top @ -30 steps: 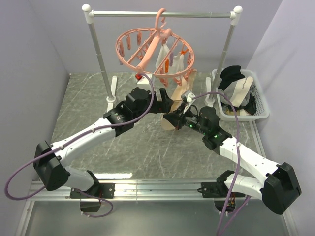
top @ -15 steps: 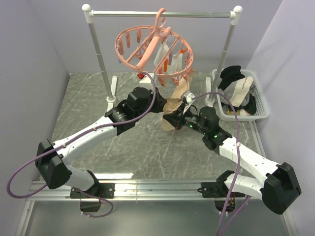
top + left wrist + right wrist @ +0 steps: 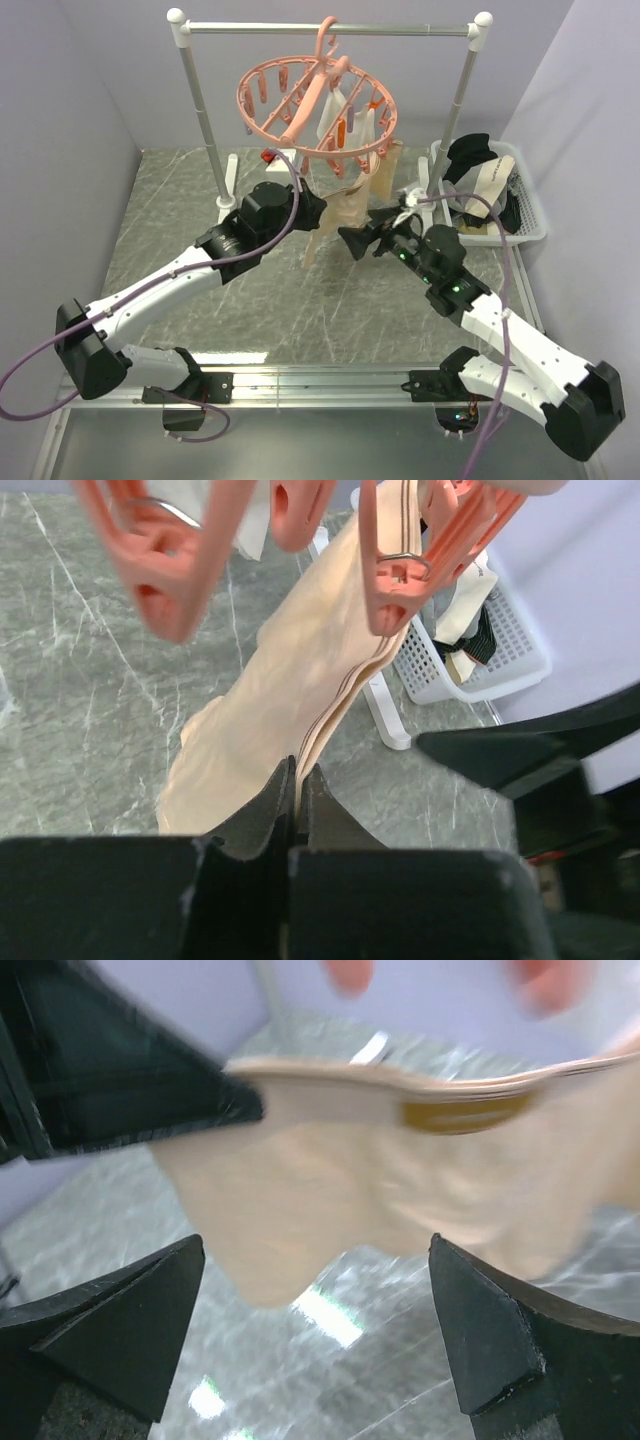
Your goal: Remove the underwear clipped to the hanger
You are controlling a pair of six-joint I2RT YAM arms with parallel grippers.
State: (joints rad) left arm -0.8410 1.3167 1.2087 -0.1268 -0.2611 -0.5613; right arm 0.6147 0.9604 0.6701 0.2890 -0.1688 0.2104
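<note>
L gripper point(image 3: 297, 798) jaws pinching waistband edge of beige underwear point(image 3: 290, 680), which hangs from a clip on pink hanger point(image 3: 300, 110), centre of top view. R gripper point(image 3: 318, 1330) jaws spread wide, facing the cloth.

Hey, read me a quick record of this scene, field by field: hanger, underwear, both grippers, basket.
hanger: pink ring, hooked on rail
underwear: beige, clipped at top, hanging down
left gripper: shut on underwear's waistband edge
right gripper: open, facing underwear, holding nothing
basket: white, to the right of the rail, holds garments
</note>
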